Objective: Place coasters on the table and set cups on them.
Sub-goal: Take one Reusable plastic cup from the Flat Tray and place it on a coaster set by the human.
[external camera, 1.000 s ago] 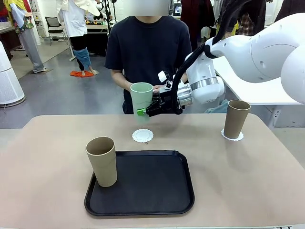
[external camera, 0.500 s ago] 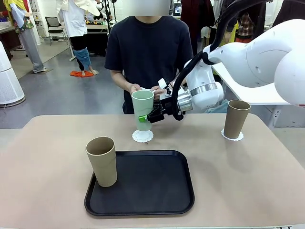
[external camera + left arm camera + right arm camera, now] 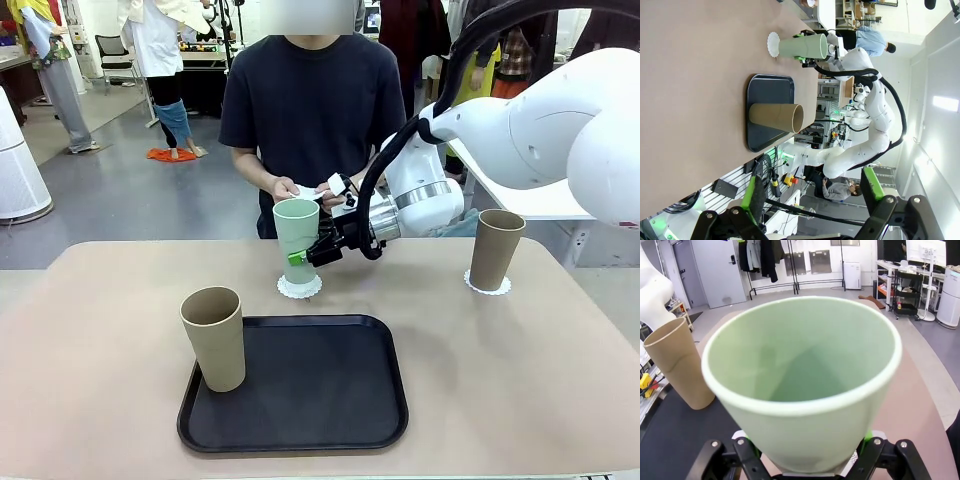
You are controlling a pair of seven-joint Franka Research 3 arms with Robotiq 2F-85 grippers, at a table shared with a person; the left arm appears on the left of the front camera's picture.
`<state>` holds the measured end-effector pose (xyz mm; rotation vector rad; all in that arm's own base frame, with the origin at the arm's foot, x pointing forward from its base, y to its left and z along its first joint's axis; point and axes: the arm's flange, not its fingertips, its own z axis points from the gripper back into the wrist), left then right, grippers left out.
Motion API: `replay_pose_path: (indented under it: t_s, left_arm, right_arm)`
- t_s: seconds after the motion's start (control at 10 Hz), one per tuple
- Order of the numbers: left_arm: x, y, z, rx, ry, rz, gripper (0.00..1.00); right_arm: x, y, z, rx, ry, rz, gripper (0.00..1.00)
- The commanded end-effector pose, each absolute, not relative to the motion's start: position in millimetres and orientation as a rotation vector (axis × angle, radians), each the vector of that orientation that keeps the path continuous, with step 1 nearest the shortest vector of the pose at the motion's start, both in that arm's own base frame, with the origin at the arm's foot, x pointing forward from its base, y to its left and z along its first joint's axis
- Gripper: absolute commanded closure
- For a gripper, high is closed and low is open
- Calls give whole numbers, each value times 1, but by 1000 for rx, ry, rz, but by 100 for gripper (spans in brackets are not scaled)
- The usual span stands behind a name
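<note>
The right tool is clamped on the upright mint green cup, its base at a coaster on the counter (the left tool has its fingers apart).

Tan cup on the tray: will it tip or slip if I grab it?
Probably tippy: the tan cup is tall, narrow-based and stands by the tray's raised left rim. Likely light: it looks empty and thin-walled. Its matte wall should not slip much in a grip.

- The middle cup is showing plain mint green.
- The other two cups are showing tan-brown.
- The coasters are showing white, scalloped edges.
- The tray is showing black.
</note>
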<state>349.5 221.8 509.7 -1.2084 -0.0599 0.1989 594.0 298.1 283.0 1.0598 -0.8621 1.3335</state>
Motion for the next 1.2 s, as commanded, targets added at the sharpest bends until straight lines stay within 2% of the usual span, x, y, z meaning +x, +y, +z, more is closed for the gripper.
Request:
replay_pose_path:
  t_s: [0.0,1.1]
  left_arm:
    - [350,222,511,-1214,-81,203,0]
    - [350,222,511,-1214,-81,203,0]
  right_arm:
    - [599,302,278,1071,-852,1361,17]
    - [606,303,267,1096,-879,1394,17]
